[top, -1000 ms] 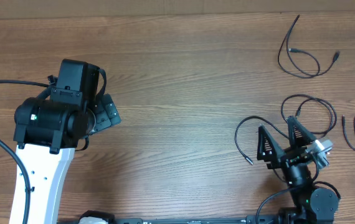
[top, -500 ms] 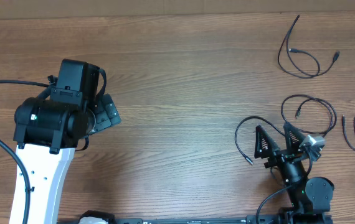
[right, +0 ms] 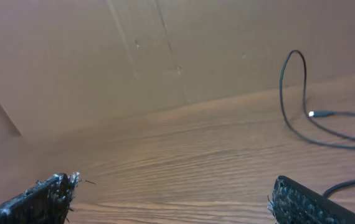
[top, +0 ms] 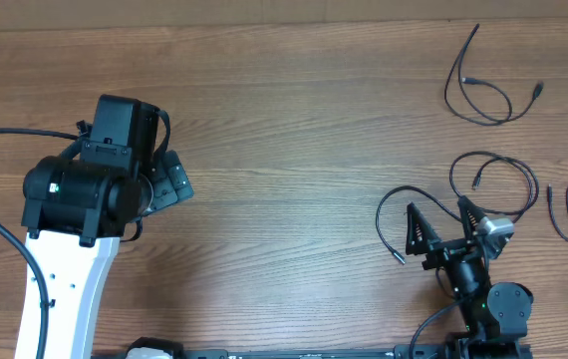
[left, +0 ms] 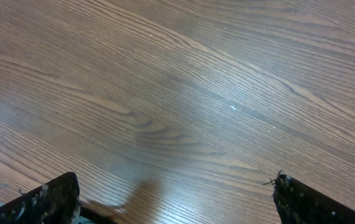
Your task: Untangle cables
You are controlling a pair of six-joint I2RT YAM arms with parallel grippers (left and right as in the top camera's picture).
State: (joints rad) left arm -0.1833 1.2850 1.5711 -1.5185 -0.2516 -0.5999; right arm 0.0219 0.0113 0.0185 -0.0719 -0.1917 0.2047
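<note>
Cables thin, floppy, featherweight, in loose loops on right side of bench. Right end effector wide open beside one loop, left end effector likewise, both empty. Probably best pinching mid-cord.

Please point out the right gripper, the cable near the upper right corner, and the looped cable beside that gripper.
right gripper [top: 435, 203]: overhead view, midway between its open fingertips.
corner cable [top: 467, 79]: overhead view, on its small plug end.
looped cable [top: 493, 154]: overhead view, on the top arc of its loop.
</note>
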